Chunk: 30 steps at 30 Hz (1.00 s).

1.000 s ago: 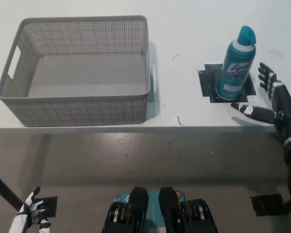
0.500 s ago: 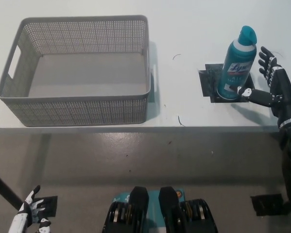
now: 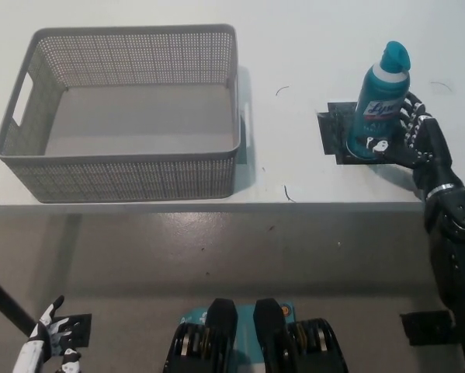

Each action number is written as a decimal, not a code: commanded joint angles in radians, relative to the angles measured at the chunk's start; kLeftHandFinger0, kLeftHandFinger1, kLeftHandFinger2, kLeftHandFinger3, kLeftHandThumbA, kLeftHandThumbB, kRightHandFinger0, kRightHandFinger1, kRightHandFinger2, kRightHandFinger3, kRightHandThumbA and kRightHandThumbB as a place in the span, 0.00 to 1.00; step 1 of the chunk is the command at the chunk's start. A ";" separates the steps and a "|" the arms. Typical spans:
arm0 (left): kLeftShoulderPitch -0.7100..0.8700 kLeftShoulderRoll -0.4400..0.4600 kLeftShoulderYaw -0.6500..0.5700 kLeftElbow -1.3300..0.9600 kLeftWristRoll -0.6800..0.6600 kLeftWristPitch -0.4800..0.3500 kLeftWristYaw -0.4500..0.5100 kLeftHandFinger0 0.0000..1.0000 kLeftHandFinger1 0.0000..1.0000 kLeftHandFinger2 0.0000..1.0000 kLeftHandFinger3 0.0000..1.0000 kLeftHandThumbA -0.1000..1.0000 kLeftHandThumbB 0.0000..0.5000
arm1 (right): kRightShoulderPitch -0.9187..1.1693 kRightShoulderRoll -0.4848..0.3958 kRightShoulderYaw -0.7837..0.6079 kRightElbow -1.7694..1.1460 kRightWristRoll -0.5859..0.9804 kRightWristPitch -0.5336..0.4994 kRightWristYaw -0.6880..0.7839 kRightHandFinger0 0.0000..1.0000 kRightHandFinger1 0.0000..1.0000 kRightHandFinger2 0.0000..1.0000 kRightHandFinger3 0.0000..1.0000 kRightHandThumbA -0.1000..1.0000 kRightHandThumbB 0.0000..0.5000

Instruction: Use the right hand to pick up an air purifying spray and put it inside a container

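Observation:
The air purifying spray [image 3: 379, 105], a teal can with a teal cap, stands upright on a black mat [image 3: 334, 134] at the table's right. My black right hand [image 3: 412, 138] is against the can's right side. Its fingers [image 3: 416, 116] are spread behind and beside the can, and its thumb touches the can's lower front. The hand is still open and cupped around the can, which rests on the mat. The grey perforated basket [image 3: 127, 175] sits empty on the table's left. My white left hand [image 3: 50, 334] hangs low at the bottom left, open, below table level.
The white table's front edge [image 3: 216, 206] runs across the middle of the view, with grey floor below it. About a hand's width of bare tabletop lies between the basket and the mat. A black patch [image 3: 426, 326] lies on the floor at lower right.
My right hand has moved left and forward from beside the can to against it, with the thumb now touching its base. The can, basket and left hand have not moved.

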 commanded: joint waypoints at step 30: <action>-0.024 0.020 0.001 -0.044 0.015 0.014 -0.008 0.53 0.69 0.81 1.00 0.02 0.60 | -0.258 0.177 -0.167 -0.240 0.157 -0.065 -0.247 0.57 0.55 0.55 0.53 0.00 0.60</action>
